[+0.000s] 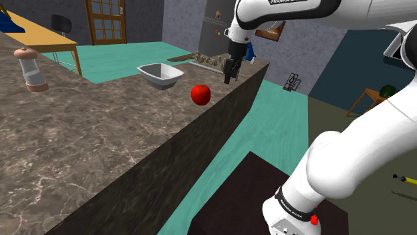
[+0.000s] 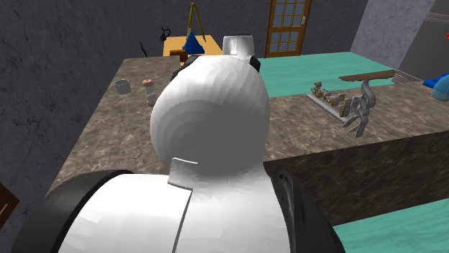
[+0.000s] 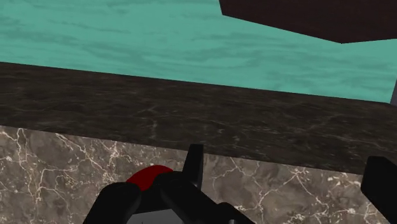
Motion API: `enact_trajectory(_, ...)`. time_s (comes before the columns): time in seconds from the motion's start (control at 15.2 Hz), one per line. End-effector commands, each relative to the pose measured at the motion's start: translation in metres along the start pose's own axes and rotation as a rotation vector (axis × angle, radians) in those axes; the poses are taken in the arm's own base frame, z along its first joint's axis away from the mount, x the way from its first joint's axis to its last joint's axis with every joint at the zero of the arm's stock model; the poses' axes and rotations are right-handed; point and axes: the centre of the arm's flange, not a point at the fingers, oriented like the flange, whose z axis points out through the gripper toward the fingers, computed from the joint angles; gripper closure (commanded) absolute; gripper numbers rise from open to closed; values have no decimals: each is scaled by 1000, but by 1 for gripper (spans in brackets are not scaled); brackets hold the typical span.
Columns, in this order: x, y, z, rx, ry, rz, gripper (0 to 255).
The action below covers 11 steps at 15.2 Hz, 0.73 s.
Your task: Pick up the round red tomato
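Tomato (image 1: 200,94) lies outside white bowl (image 1: 162,81); hand (image 1: 229,73) spread apart, grasping nothing.

Table (image 1: 80,140): brown marbled top.
Bowl (image 1: 161,75): white, squarish, on the table.
Grinder (image 1: 31,69): upright, at the shoulder view's left.
Door (image 1: 107,20): wooden, glazed.
Floor (image 1: 267,127): teal.

Home kitchen, open to dining corner. Long marble-patterned surface (image 1: 100,133) with dark stone-look side, counter-like. Kitchen things on it: white bowl (image 1: 160,74), grinder (image 1: 31,68) with pinkish cap, small grey mug (image 2: 124,87), red tomato (image 1: 200,94). Past surface: yellow wooden table (image 1: 43,40), black chair (image 1: 61,25) beside it. Brown wooden door (image 1: 107,20) with glass panes in far wall. Teal floor (image 1: 127,57), grey walls (image 1: 184,23). Grey panel (image 1: 215,20) dotted with small coloured bits, fridge-like; cannot tell for sure.
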Motion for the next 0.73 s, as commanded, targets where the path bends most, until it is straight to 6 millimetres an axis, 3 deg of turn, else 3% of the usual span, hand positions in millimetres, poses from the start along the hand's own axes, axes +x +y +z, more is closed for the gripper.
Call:
enact_trajectory(0.0, 20, 15, 10, -3, 1, -11, 0)
enact_trajectory(0.66, 121, 87, 51, -10, 8, -64, 0)
